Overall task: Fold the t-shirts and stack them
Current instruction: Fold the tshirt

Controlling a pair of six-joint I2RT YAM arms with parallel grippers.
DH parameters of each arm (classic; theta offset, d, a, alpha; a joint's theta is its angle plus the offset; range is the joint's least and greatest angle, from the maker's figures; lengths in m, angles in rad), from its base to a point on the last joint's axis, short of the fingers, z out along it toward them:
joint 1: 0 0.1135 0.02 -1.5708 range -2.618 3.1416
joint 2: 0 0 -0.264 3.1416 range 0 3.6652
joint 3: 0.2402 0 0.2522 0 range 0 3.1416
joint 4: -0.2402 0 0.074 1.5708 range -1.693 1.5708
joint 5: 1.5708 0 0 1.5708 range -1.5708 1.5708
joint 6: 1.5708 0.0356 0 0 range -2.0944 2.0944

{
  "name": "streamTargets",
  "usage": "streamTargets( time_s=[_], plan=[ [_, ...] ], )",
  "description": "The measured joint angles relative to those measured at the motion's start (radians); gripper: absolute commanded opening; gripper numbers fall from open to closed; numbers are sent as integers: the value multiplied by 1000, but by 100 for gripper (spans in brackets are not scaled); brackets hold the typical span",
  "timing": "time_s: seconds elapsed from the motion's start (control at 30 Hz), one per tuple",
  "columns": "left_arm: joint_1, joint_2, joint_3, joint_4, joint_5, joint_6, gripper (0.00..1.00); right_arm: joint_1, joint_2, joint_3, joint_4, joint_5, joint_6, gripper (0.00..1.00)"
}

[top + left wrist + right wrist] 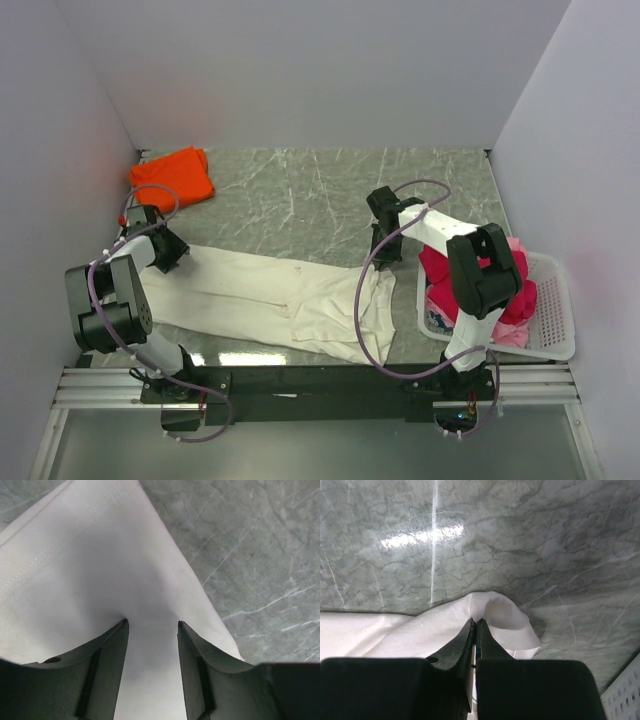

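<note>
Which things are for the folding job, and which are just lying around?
For the job: cream t-shirt, orange t-shirt, red t-shirts, pink t-shirt.
Just there: white basket holding the red and pink ones, marble table.

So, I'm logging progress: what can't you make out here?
Top view: the right arm covers part of the basket, so the count of red and pink t-shirts inside is unclear.
Top view: the left arm hides the left end of the cream t-shirt.
Left wrist view: whether the open left gripper touches that t-shirt.
</note>
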Motion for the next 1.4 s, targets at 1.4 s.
streamTargets(
  time_s=[1.4],
  plan=[
    [55, -9, -11, 24, 21, -27, 54, 5, -116, -68, -100, 83, 112, 0]
  ],
)
